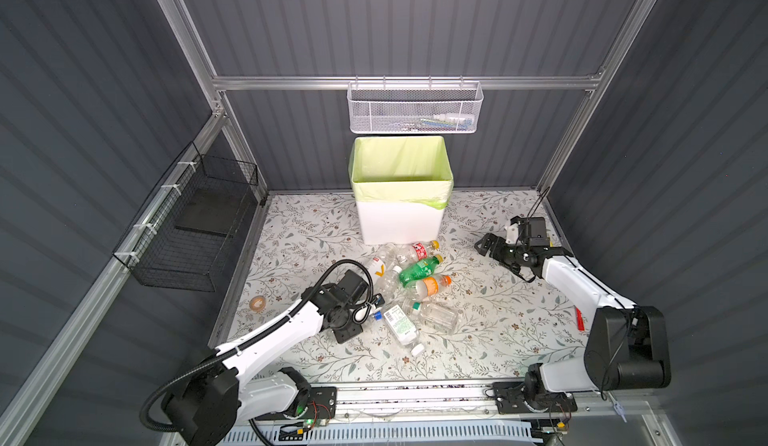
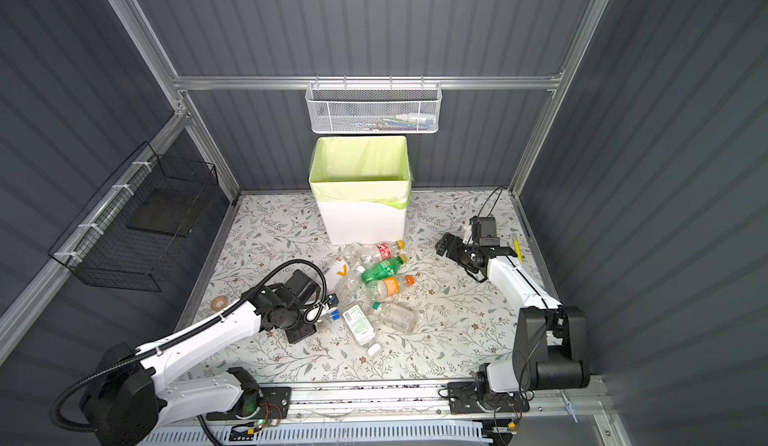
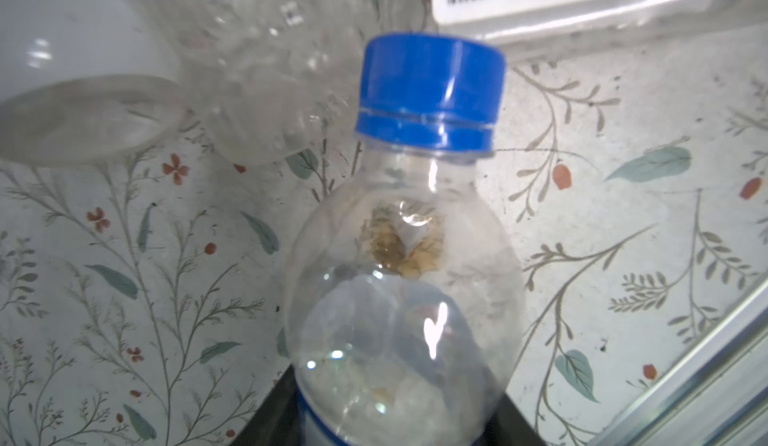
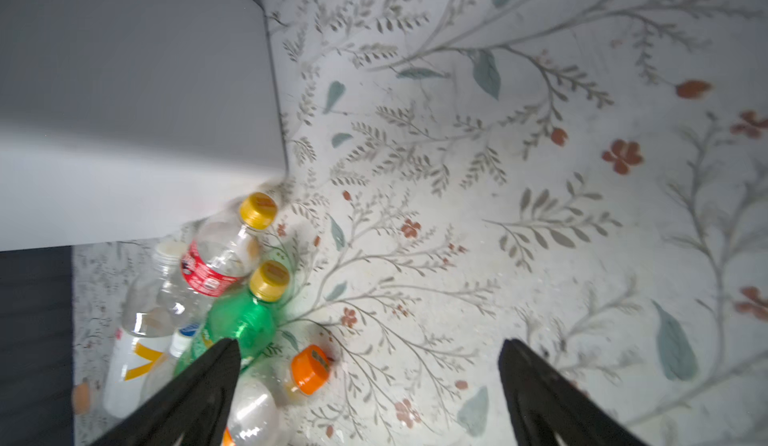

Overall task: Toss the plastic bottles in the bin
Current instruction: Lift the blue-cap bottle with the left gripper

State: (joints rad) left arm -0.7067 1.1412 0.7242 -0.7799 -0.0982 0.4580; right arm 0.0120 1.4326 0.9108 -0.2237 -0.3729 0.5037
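Observation:
The bin (image 1: 401, 219), white with a pale green bag over its rim, stands at the back middle in both top views. Several plastic bottles lie in a heap in front of it: a green one (image 1: 419, 270), an orange-capped one (image 1: 430, 286), a red-labelled one (image 1: 417, 250) and a barcode-labelled one (image 1: 401, 325). My left gripper (image 3: 395, 385) is low at the heap's left edge, shut on a clear blue-capped bottle (image 3: 430, 94), one black finger on each side of its body. My right gripper (image 4: 370, 344) hangs open and empty to the right of the bin (image 4: 124, 90).
A white mesh basket (image 1: 415, 111) hangs on the back rail above the bin. A black wire basket (image 1: 195, 223) hangs on the left wall. A tape roll (image 1: 257, 303) lies at the left edge of the floral mat and a red item (image 1: 579, 319) near the right edge.

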